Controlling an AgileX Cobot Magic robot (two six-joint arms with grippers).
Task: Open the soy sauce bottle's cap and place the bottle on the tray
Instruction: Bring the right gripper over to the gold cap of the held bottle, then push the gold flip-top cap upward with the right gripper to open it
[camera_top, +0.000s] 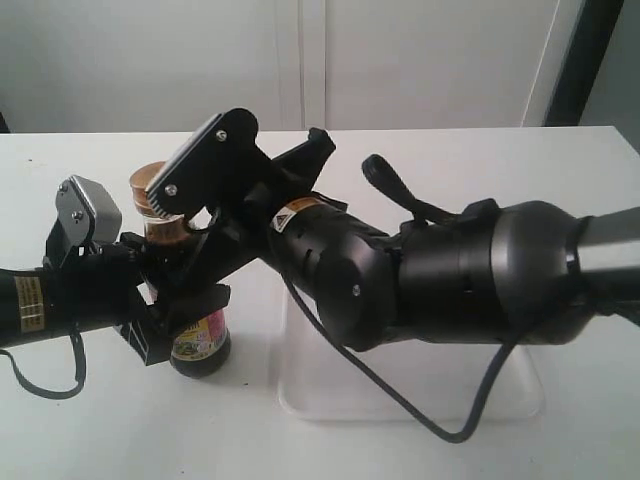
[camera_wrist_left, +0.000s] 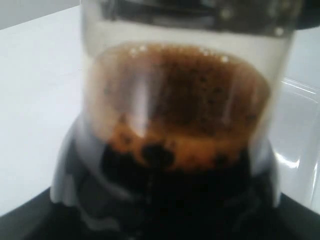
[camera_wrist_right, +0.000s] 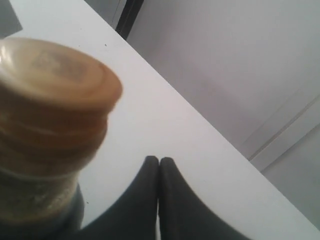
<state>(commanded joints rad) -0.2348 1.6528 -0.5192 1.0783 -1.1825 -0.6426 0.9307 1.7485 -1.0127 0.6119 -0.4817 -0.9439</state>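
Right end effector (camera_wrist_right: 159, 167) has its fingers pressed together, empty, tips just beside the cap (camera_wrist_right: 52, 95) and level with its ribbed collar; cap is still down. Bottle's long axis is upright, so the lid lip sits directly sideways off those tips.

Left end effector (camera_top: 165, 325) is clamped on the soy sauce bottle (camera_top: 200, 340) low on the body, standing on the bench (camera_top: 80, 430) just beside the tray (camera_top: 300, 400), not on it.

Bottle: clear neck, dark sauce with brown foam, colourful label, golden-brown cap.

White table (camera_top: 80, 170), pale wall (camera_top: 140, 60) behind, dark frame (camera_top: 585, 55).
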